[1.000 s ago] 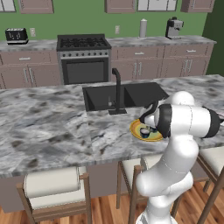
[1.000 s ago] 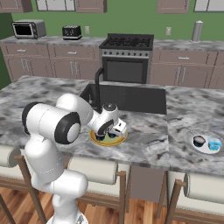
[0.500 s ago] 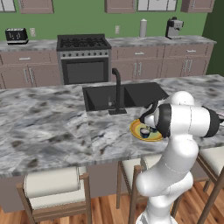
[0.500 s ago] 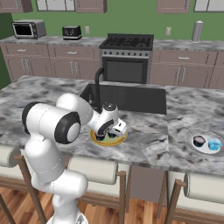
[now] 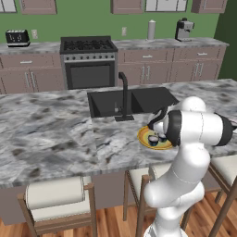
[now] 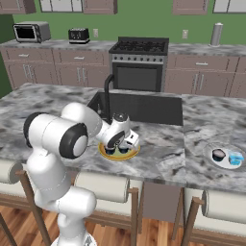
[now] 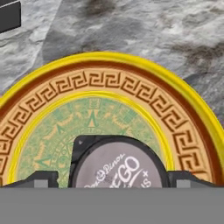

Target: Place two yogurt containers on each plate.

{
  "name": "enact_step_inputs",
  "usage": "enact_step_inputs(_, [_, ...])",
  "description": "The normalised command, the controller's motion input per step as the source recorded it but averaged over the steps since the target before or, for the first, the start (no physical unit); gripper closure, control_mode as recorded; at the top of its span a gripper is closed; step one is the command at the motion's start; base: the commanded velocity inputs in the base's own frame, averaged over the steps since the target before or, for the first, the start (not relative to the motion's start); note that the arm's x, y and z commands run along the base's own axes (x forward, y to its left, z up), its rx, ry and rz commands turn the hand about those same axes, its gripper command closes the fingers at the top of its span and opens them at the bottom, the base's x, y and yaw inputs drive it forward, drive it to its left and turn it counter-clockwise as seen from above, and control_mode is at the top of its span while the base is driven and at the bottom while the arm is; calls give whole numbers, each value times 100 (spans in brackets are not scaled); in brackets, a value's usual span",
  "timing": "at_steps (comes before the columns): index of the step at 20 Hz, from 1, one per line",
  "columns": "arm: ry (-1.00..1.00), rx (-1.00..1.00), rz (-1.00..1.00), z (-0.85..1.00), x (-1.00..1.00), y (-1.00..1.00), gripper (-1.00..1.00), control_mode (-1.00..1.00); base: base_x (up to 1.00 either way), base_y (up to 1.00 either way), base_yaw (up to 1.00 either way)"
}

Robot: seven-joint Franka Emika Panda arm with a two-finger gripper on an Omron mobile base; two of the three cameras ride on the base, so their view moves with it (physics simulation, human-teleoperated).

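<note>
A: Right, status? Biggest first.

B: Marble island counter (image 5: 55,134), sink (image 5: 115,102) behind. Yellow plate (image 7: 183,127) near the front edge, two yogurt cups (image 5: 157,138) on it. White plate (image 6: 211,158) well apart on the far side, holding one dark cup (image 6: 219,154) beside a light-blue object (image 6: 235,159). Fourth cup: can't place it.

A: Gripper?

B: Gripper (image 7: 113,181) low over the yellow plate, fingers (image 7: 39,178) standing either side of a cup lid (image 7: 118,168). Looks spread wide, clear of the cup on the left only, right finger up against its edge; probably just let go, not gripping.

A: Risks?

B: Lifting off crooked, clipping the cup with a fingertip, tipping it or nudging it into its neighbour. Worth going straight up before swinging.

A: Arm pose?

B: Folded tight: elbow high, forearm bent down and forward, wrist pointing at the plate. Little room for sideways moves.
</note>
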Motion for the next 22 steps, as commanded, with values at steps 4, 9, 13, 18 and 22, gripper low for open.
enact_step_inputs(4, [0, 0, 0, 41, 0, 0, -100, -100, 0, 0, 0])
enact_step_inputs(9, [0, 0, 0, 55, -28, -9, -100, -100, 0, 0, 0])
enact_step_inputs(13, [0, 0, 0, 63, -43, -6, -100, -100, 0, 0, 0])
enact_step_inputs(18, [0, -6, 0, 55, -62, 4, -100, -100, 0, 0, 0])
enact_step_inputs(22, [0, -3, 0, 38, -78, 17, -100, -100, 0, 0, 0])
